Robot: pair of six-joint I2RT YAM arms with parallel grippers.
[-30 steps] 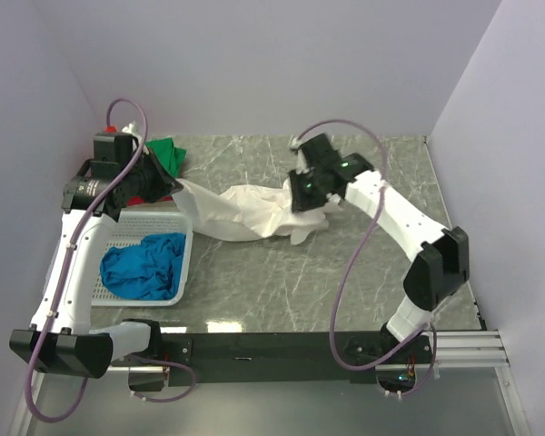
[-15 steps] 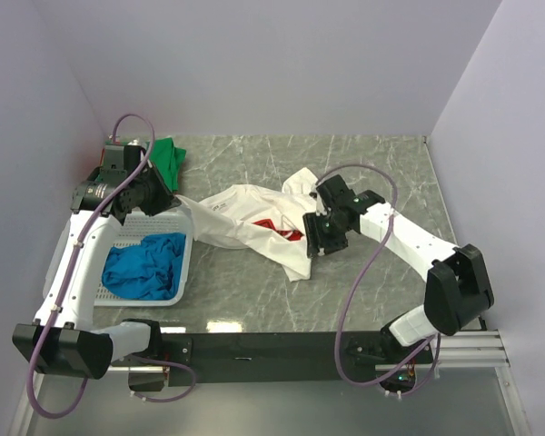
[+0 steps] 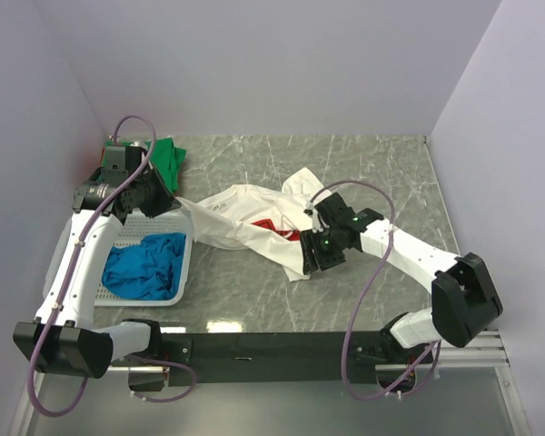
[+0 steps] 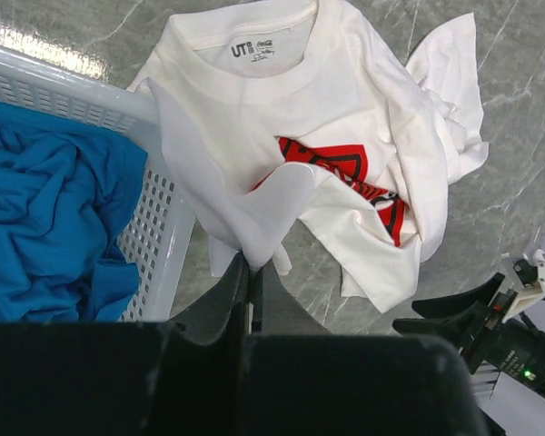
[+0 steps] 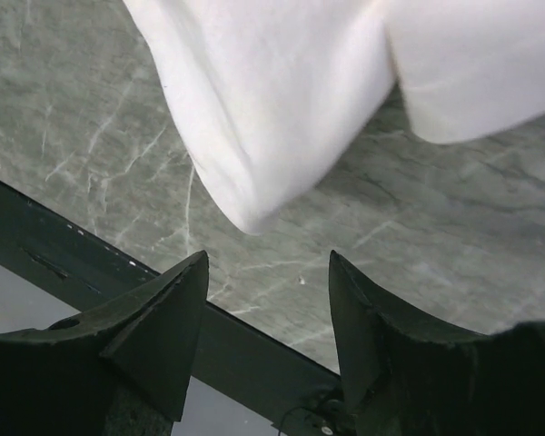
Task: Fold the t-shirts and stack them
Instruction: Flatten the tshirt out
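The white t-shirt (image 3: 245,218) with red print lies crumpled on the marble table; it also shows in the left wrist view (image 4: 327,109). My left gripper (image 3: 168,202) is shut on one corner of it beside the basket, the cloth pinched between the jaws (image 4: 252,263). My right gripper (image 3: 311,263) is open and empty just past the shirt's near edge (image 5: 272,100), jaws wide apart (image 5: 268,272). The blue t-shirt (image 3: 145,265) lies bunched in the basket (image 4: 45,218). The green t-shirt (image 3: 168,156) lies at the back left. I cannot make out the red shirt.
The white lattice basket (image 3: 183,263) stands at the left, its wall (image 4: 154,227) right by my left gripper. The black front rail (image 5: 118,272) runs just below my right gripper. Purple walls enclose the table on three sides.
My right gripper has let go of the white shirt and moved toward the near edge. The shirt has dropped and spread, red print now showing. My left gripper still holds its corner.
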